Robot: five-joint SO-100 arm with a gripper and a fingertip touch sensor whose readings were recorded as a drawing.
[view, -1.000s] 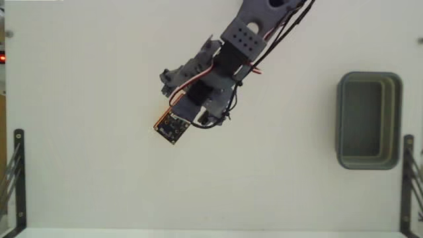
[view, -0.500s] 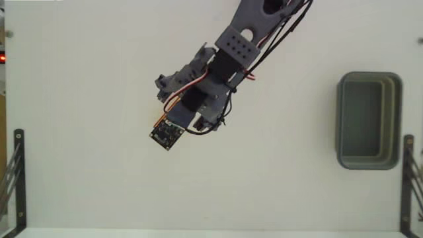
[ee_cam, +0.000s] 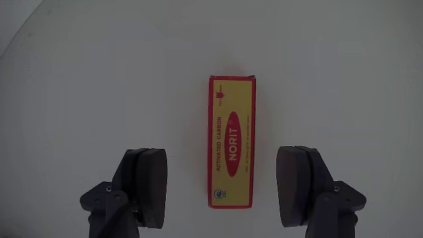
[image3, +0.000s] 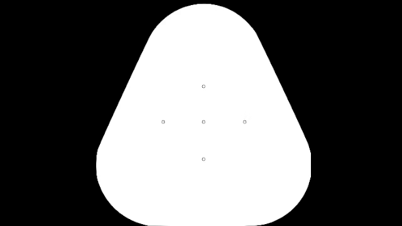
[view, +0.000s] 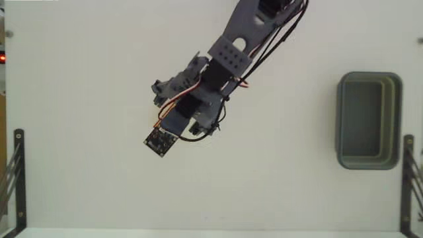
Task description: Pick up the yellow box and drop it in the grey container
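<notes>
In my wrist view my claw is spread wide and grips nothing: its 2 dark fingers stand at the bottom of the picture, 1 on each side, with white surface showing between each finger and the yellow box. The box lies flat on that surface, lengthwise up and down the picture, its lower end reaching down between the fingers and its upper end well beyond them. It sits a little nearer the right finger than the left and touches neither. Its face is yellow with a red border and a red oval in the middle, on which I read "NORIT", with "ACTIVATED CARBON" printed alongside. In the fixed view my arm comes in from the top edge and slants down to the left across the white surface; the box is hidden beneath my wrist there, and I cannot pick out my fingers. The grey container stands well apart at the right side of that view, upright, long side running up and down, with its inside looking bare.
</notes>
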